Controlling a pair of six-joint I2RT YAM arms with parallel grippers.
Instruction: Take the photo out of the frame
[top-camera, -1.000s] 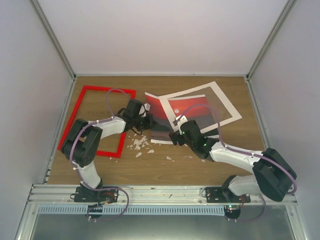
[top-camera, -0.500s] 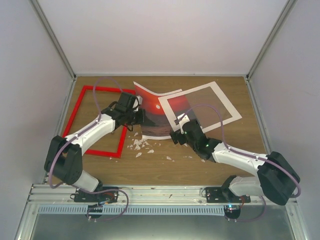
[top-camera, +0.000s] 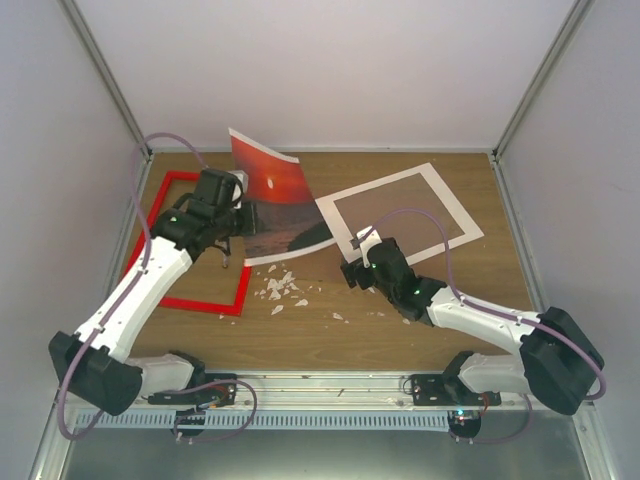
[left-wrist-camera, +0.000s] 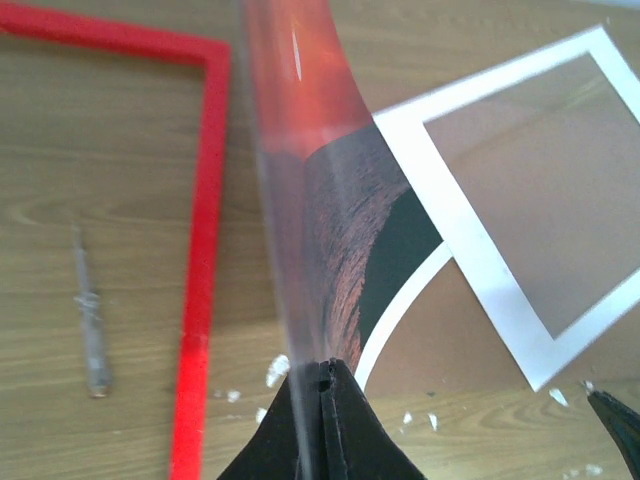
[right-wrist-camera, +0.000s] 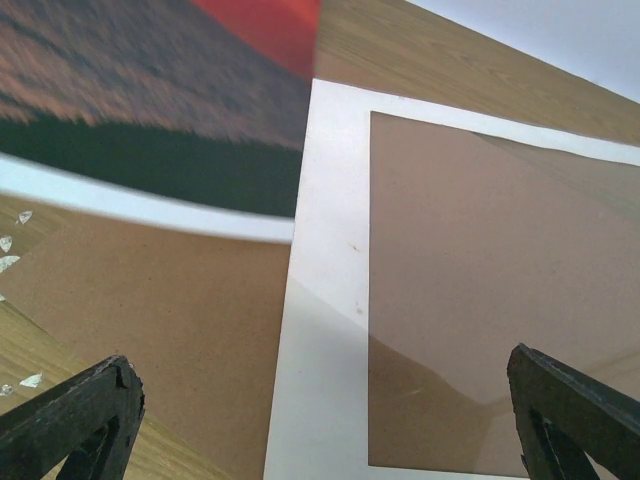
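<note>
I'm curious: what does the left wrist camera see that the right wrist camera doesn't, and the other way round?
Only the left wrist view shows the red frame lying on the wooden table, a thin grey streak inside it, and the left jaws shut on the photo, holding it curled upward. Only the right wrist view shows the right jaws, wide open and holding nothing. Both show the photo, the white mat, the brown board under it and small white flakes.

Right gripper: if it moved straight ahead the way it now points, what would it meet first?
Most likely the white mat border, lying straight ahead between the open fingers of the right gripper; how far off is unclear.
</note>
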